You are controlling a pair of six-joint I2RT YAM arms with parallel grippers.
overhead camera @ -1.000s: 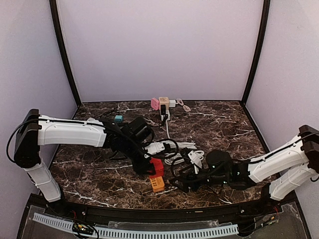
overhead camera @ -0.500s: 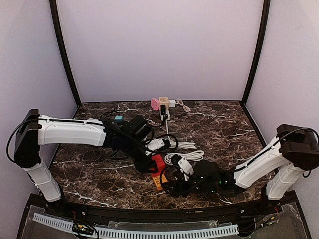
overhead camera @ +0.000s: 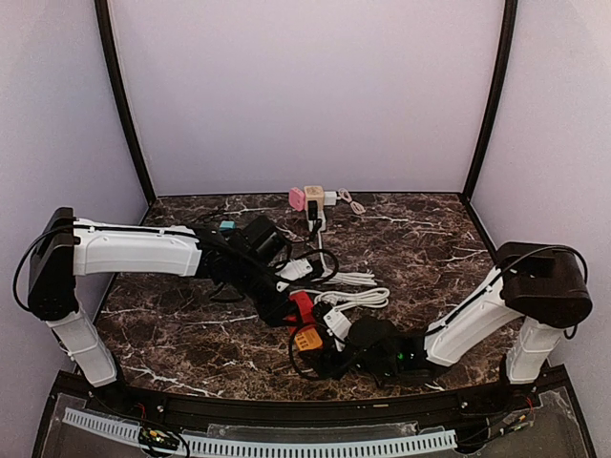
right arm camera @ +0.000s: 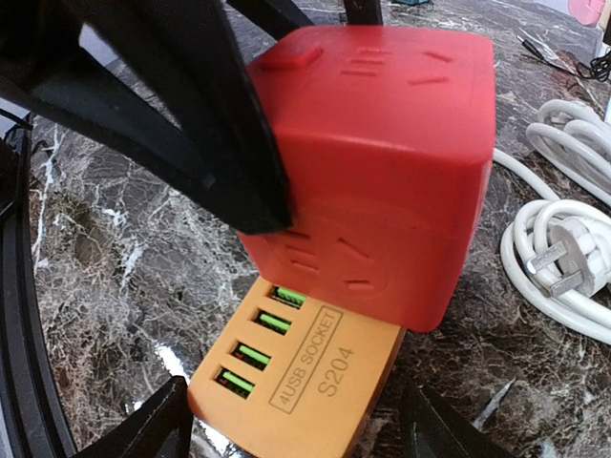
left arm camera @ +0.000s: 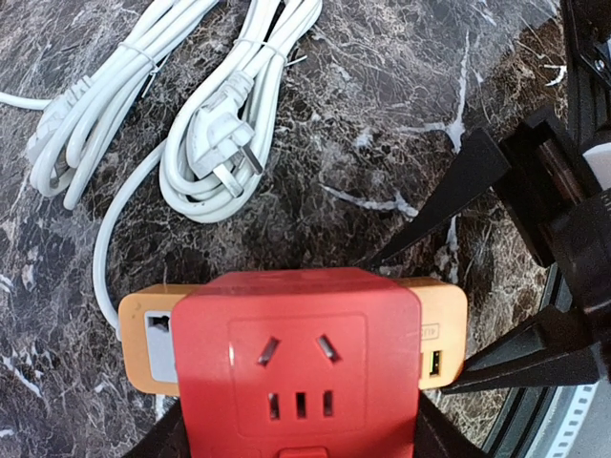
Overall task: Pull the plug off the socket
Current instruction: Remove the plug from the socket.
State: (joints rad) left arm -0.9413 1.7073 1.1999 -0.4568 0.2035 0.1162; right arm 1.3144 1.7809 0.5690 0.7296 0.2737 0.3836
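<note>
Red cube plug is pinched by the left gripper, whose black fingers press against two opposite sides. The face toward that wrist shows outlet slots. Right under the cube, touching it, lies the orange socket, a flat strip printed "4USB SOCKET S204" beside four green USB ports. The right gripper is spread, with one finger on each side of the strip's printed end. A gap shows at one finger; contact at the other cannot be told. Just past both sets of fingers, two coiled white cables lie on the dark marble table, one with its pronged plug turned up. Well beyond them, by the back wall, a pink cube sits beside a tan cube.
</note>
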